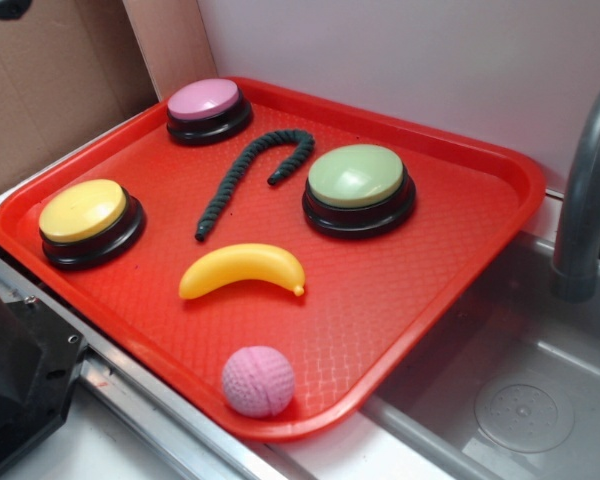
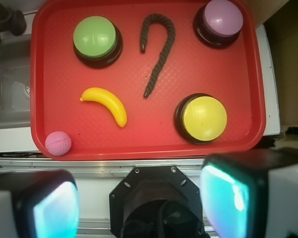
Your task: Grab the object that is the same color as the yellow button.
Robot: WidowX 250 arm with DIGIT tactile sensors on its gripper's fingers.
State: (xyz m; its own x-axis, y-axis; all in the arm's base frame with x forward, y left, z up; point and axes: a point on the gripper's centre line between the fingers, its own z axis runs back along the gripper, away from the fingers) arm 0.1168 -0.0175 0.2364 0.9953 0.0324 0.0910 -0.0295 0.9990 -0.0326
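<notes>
A glossy yellow toy banana [image 1: 244, 270] lies in the near middle of the red tray [image 1: 460, 230]; it also shows in the wrist view [image 2: 106, 103]. The yellow button [image 1: 85, 220] on a black base stands at the tray's left; it also shows in the wrist view [image 2: 203, 118]. My gripper [image 2: 139, 201] is open and empty, high above the tray's near edge and well apart from the banana. Its teal pads [image 2: 223, 201] frame the bottom of the wrist view. In the exterior view the gripper does not show.
A green button [image 1: 358, 186], a pink button [image 1: 207, 107], a dark rope [image 1: 248, 175] and a pink textured ball [image 1: 258, 381] also sit on the tray. A steel sink [image 1: 520, 400] with a grey faucet [image 1: 585, 190] lies to the right. A cardboard wall [image 1: 50, 80] stands at the back left.
</notes>
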